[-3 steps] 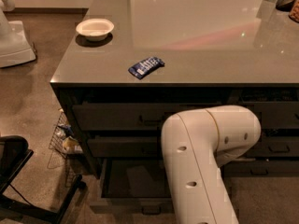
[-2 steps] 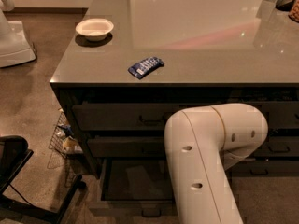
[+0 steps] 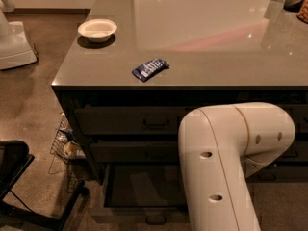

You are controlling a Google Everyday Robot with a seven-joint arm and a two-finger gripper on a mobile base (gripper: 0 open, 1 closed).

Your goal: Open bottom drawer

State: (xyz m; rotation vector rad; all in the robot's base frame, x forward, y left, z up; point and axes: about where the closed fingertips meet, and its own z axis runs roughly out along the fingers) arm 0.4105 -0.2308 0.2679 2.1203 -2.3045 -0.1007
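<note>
The grey counter top [image 3: 202,57] fills the upper frame, bearing a white bowl [image 3: 97,30] at upper left and a blue packet [image 3: 150,69] near its front edge; brown floor [image 3: 29,95] lies at left. The bottom drawer [image 3: 139,186] stands pulled out at lower centre, as before. The white arm [image 3: 226,153] has shifted right and hides the gripper at lower right, so its grip cannot be told.

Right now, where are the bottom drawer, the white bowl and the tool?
bottom drawer [image 3: 139,186]: camera view, dark interior floor.
white bowl [image 3: 97,29]: camera view, inner hollow.
tool: nowhere in camera view; only the white arm [image 3: 231,148] shows.
</note>
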